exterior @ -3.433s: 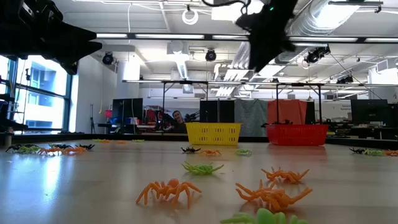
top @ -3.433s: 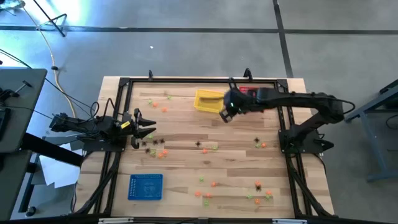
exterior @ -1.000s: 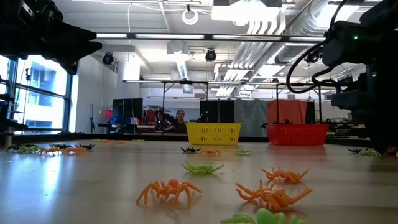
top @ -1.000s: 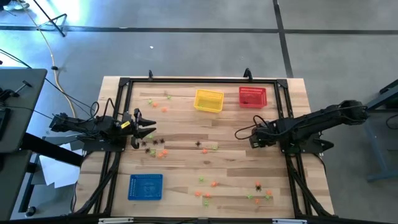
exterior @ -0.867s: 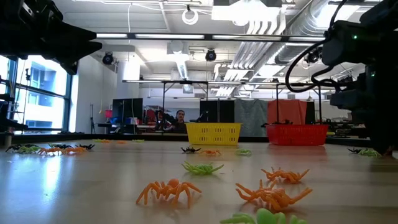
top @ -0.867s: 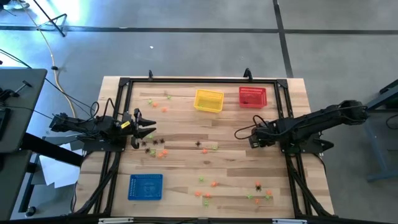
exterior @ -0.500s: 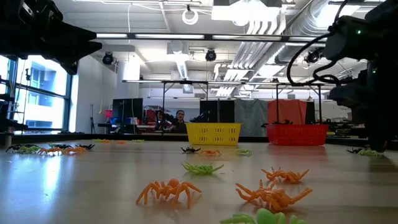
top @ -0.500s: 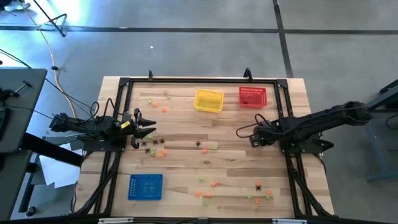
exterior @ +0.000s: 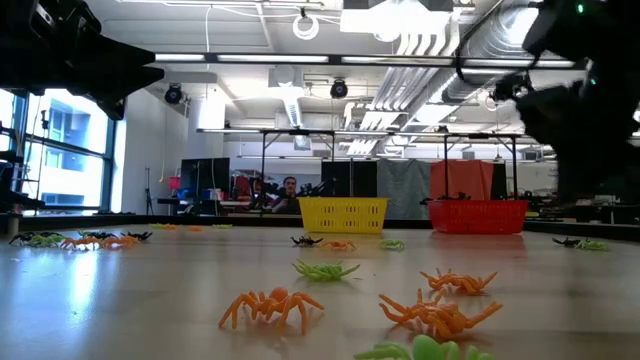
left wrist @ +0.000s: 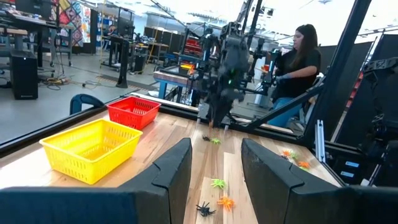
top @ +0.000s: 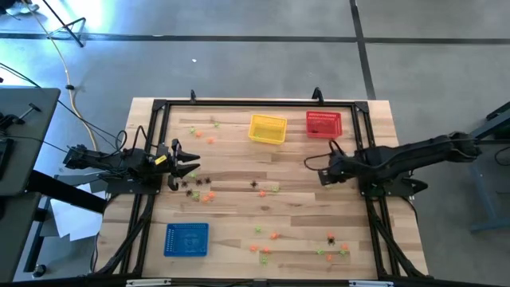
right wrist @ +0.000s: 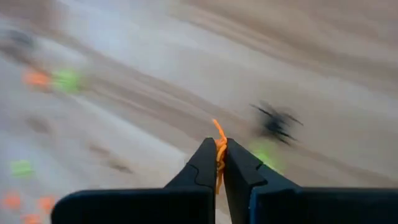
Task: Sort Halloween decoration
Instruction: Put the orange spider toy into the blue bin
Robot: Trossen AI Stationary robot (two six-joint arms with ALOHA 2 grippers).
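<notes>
Orange plastic is pinched between the 2 fingers of my right gripper (right wrist: 219, 163): a small orange spider (right wrist: 219, 149), with one thin leg sticking out past my fingertips. My right fingers are clamped on it with almost no gap. Below and ahead of those fingertips lies the wooden table (top: 239, 171), and on it, just beyond them, a black spider (right wrist: 275, 121) beside a light green one (right wrist: 264, 155); farther off, more orange and green trinkets show only as blurs. Seen from above, my right gripper (top: 323, 175) sits over the right part of the table, with the red basket (top: 323, 123) just beyond it towards the far edge and the yellow basket (top: 267, 128) next to that.

My left gripper (left wrist: 214, 168) waits at the left side of the table (top: 185, 167), its 2 fingers spread with a clear gap and nothing between them. Straight ahead through that gap lie a green spider (left wrist: 217, 183), a black spider (left wrist: 204, 208) and an orange spider (left wrist: 225, 202) on the wood. Beyond them my other arm (left wrist: 225, 56) reaches over the table. The yellow basket (left wrist: 90, 149) and red basket (left wrist: 132, 112) stand off to one side of my left fingers. A blue basket (top: 186, 239) lies on the near left part of the table. Across the room beyond the table, a person (left wrist: 298, 68) in dark clothing stands.

More orange, green and black spiders (exterior: 270, 305) are scattered over the table.
</notes>
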